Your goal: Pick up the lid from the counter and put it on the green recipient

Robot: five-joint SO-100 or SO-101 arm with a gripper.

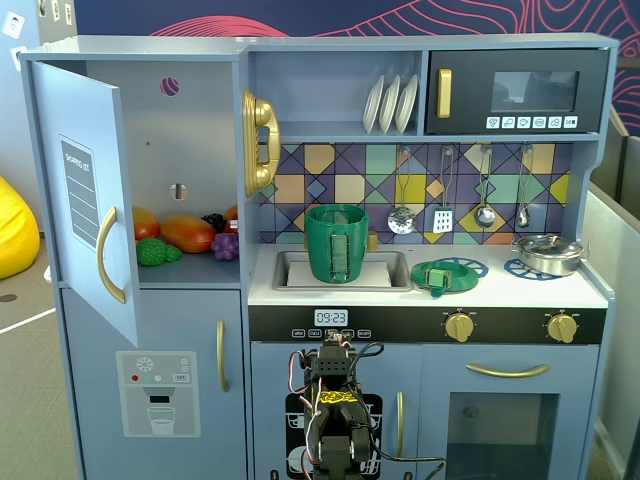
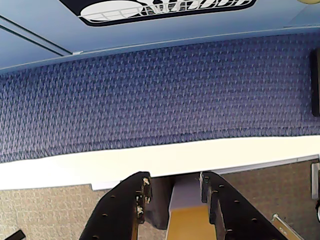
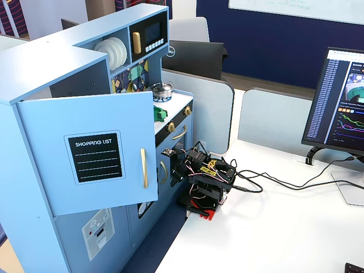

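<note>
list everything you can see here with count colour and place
lid: 1, green, on the counter right of the sink
pot: 1, dark green, standing in the sink
metal pot: 1, silver, counter far right
plates: 3, white, upper shelf
utensils: 4, silver, hanging on the back wall
toy food: several pieces, mixed colours, open cupboard
monitor: 1, black, on the desk
tool: 1, black, open, empty, down low by the carpet

Blue wooden toy kitchen [image 1: 160,400] with its cupboard door [image 1: 85,190] swung open, plastic toy fruit and vegetables [image 1: 185,237] on the shelf inside. Shiny silver metal pot [image 1: 548,253] on the right blue burner print, white plates [image 1: 390,103] racked above, metal utensils [image 1: 460,212] hanging on the tiled backsplash. Black computer monitor [image 3: 341,102] on the white table [image 3: 284,227].
</note>
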